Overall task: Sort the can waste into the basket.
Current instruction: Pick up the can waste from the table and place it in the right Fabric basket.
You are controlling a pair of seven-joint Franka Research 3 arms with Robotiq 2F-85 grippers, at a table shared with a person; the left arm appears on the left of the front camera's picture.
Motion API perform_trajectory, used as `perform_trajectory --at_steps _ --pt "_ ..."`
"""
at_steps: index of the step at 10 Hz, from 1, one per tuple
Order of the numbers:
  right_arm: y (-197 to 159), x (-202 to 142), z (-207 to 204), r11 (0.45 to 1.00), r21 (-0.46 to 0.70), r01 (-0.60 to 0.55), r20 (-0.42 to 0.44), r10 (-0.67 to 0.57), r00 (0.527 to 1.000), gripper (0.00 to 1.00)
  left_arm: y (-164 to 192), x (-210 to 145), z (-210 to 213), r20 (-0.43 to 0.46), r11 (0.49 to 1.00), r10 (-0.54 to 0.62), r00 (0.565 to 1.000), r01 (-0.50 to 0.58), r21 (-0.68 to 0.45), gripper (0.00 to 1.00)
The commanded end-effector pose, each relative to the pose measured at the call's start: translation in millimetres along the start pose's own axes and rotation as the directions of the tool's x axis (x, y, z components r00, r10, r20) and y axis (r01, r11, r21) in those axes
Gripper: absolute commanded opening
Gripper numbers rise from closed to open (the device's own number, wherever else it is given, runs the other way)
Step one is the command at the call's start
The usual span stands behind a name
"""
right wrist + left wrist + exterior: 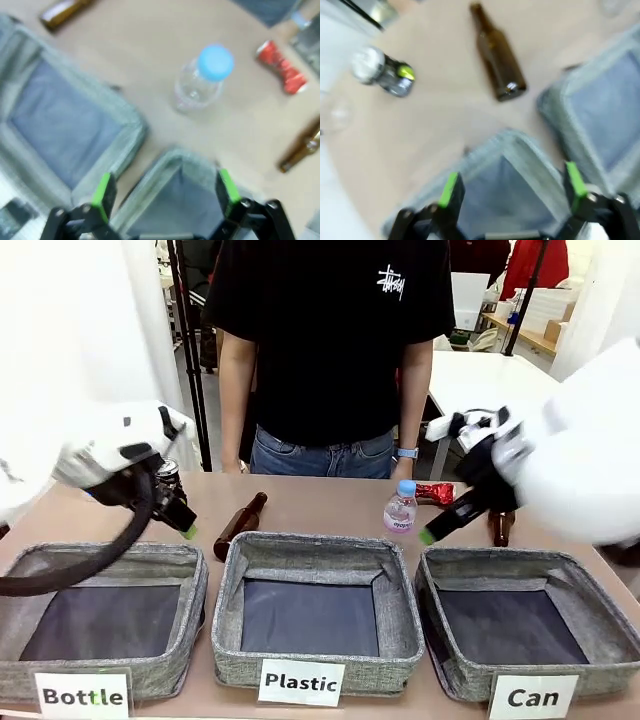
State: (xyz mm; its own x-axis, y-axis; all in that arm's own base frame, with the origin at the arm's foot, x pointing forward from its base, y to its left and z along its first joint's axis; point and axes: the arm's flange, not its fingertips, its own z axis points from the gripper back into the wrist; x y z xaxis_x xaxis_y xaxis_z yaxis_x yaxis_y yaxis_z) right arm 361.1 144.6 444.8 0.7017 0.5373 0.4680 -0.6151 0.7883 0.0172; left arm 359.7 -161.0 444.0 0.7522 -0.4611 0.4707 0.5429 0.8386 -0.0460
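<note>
The shiny red crushed can (435, 492) lies on the table's far side, right of centre, and appears again as the red can (281, 67) beyond my right fingers. The dark can with a silver top (385, 75) lies far left, partly hidden behind my left arm as the dark can (167, 472). The basket labelled "Can" (575, 590) stands front right. My right gripper (430, 534) (165, 192) hangs open over its far left corner (172, 162), holding nothing. My left gripper (186, 529) (512, 187) is open above the "Bottle" basket's far right corner.
The "Bottle" basket (120, 560) and "Plastic" basket (400, 600) sit front left and middle. A brown bottle (240, 525) lies behind them, and another brown bottle (500, 527) is behind the Can basket. A clear bottle (401, 508) stands mid-table. A person stands at the far edge.
</note>
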Motion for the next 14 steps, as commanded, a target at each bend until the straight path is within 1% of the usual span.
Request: perform_trajectory --at_steps 1,2,3,4,5,6,7,8,9,10,11,12,13,14 --pt "-21 -17 86 0.972 0.156 0.174 -0.044 -0.169 0.985 1.0 1 -37 73 -0.022 0.988 0.041 0.999 -0.044 -0.149 1.0" --pt "-31 -31 113 0.927 0.249 0.282 -0.035 -0.282 0.959 1.0 20 -52 96 -0.004 0.968 0.045 0.999 -0.044 -0.247 1.0" --pt "-48 -52 138 0.86 0.395 0.322 -0.014 -0.345 0.939 1.0 45 -72 121 0.026 0.915 0.026 0.999 -0.014 -0.402 1.0" --pt "-73 -79 154 0.792 0.51 0.336 0.029 -0.406 0.914 1.0 81 -89 137 0.073 0.857 0.103 0.992 -0.051 -0.514 1.0" --pt "-105 -110 162 0.695 0.632 0.343 0.058 -0.485 0.873 1.0 130 -107 146 0.113 0.767 0.222 0.969 -0.102 -0.633 1.0" --pt "-134 -138 163 0.6 0.719 0.349 0.065 -0.559 0.827 1.0 169 -128 142 0.126 0.676 0.332 0.935 -0.143 -0.723 1.0" --pt "-159 -164 164 0.505 0.782 0.366 0.055 -0.64 0.766 1.0 208 -152 133 0.131 0.569 0.435 0.891 -0.159 -0.807 1.0" --pt "-178 -188 164 0.443 0.805 0.394 0.048 -0.711 0.701 1.0 237 -169 124 0.109 0.48 0.552 0.827 -0.208 -0.853 1.0" --pt "-197 -211 161 0.379 0.822 0.425 0.027 -0.771 0.636 1.0 256 -185 112 0.083 0.39 0.654 0.752 -0.242 -0.889 1.0" --pt "-208 -222 157 0.345 0.823 0.452 0.018 -0.81 0.586 1.0 266 -192 91 0.044 0.305 0.728 0.684 -0.266 -0.915 1.0" --pt "-215 -237 148 0.273 0.816 0.51 -0.016 -0.87 0.492 1.0 253 -197 88 0.022 0.254 0.796 0.605 -0.301 -0.919 1.0" --pt "-216 -244 144 0.262 0.809 0.526 -0.022 -0.881 0.472 1.0 242 -195 81 0.007 0.251 0.821 0.571 -0.351 -0.902 1.0" --pt "-216 -249 142 0.282 0.773 0.568 0.021 -0.906 0.422 1.0 224 -177 76 0.027 0.286 0.816 0.577 -0.363 -0.887 1.0" --pt "-220 -255 143 0.26 0.81 0.525 -0.034 -0.874 0.485 1.0 265 -210 76 -0.007 0.243 0.803 0.596 -0.339 -0.909 1.0"
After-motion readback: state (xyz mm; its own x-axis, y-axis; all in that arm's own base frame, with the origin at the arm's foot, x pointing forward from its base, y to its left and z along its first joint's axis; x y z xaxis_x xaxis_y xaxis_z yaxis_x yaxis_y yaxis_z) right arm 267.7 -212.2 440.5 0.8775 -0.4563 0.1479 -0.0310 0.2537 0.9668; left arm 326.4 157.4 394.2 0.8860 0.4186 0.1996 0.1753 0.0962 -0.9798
